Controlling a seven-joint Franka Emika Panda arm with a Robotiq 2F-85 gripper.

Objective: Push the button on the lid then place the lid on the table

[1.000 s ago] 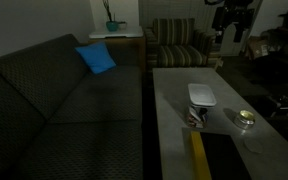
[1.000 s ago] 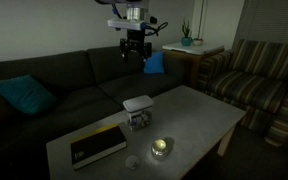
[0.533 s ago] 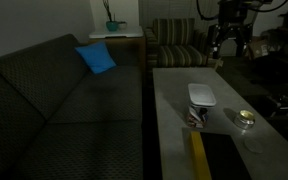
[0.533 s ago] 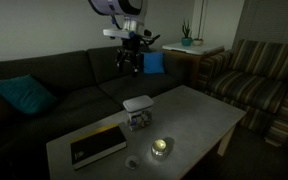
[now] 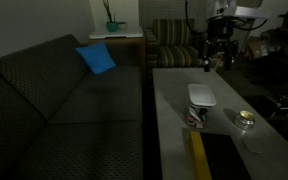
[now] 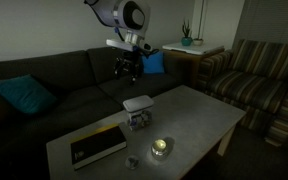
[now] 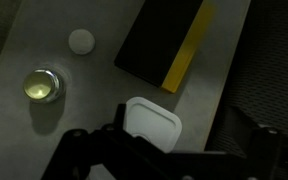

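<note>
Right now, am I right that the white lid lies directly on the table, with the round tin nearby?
Not quite: the lid sits on top of the patterned container, not directly on the table, as an exterior view shows. The round tin is indeed nearby.

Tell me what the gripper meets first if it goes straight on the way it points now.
Most likely the flat white plastic lid, right ahead of the open jaws in the wrist view; the gripper hangs above it, depth unclear.

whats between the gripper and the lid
Nothing but open air: in an exterior view the open gripper hangs above the lid, apart from it.
</note>
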